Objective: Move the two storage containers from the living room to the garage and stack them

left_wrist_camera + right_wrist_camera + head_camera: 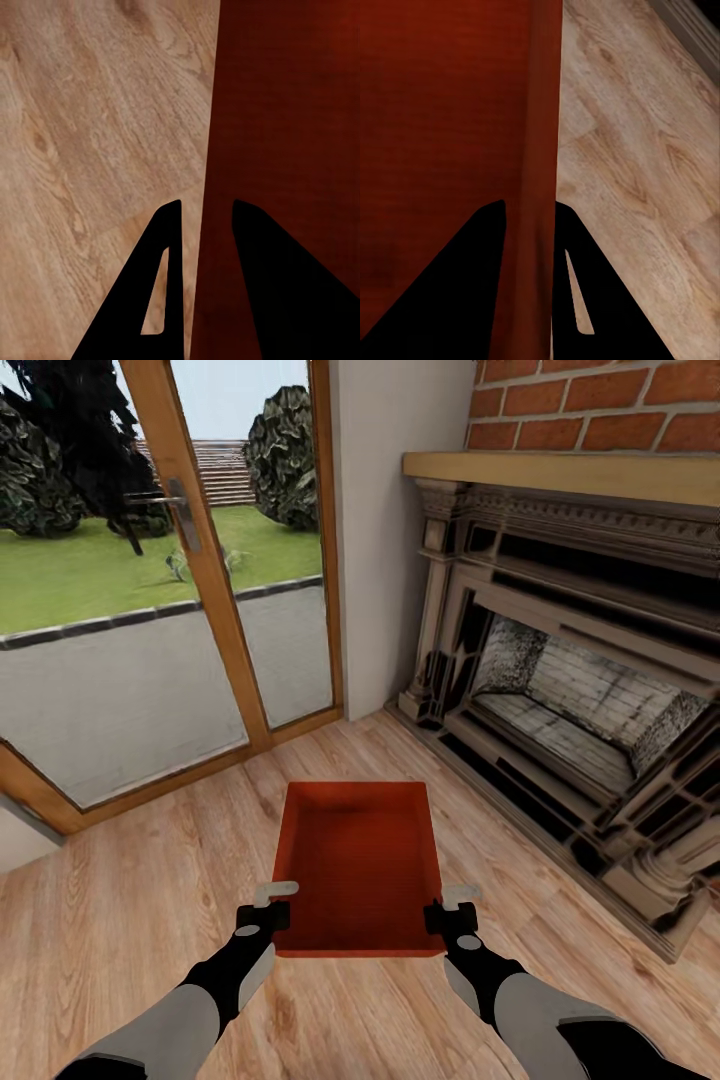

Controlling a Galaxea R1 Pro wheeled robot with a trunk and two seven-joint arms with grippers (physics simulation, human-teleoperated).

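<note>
Orange-red container [360, 865] above wood floor [130, 920], each tool [201, 225] [529, 217] pinching a side wall.

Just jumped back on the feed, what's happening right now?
The robot holds one orange-red rectangular open-topped storage bin with both arms. The left pincer straddles the bin's left wall and the right pincer straddles its right wall, a finger on each side. It is in the living room, over the light wood plank floor, facing the red brick fireplace and the glass doors.
</note>
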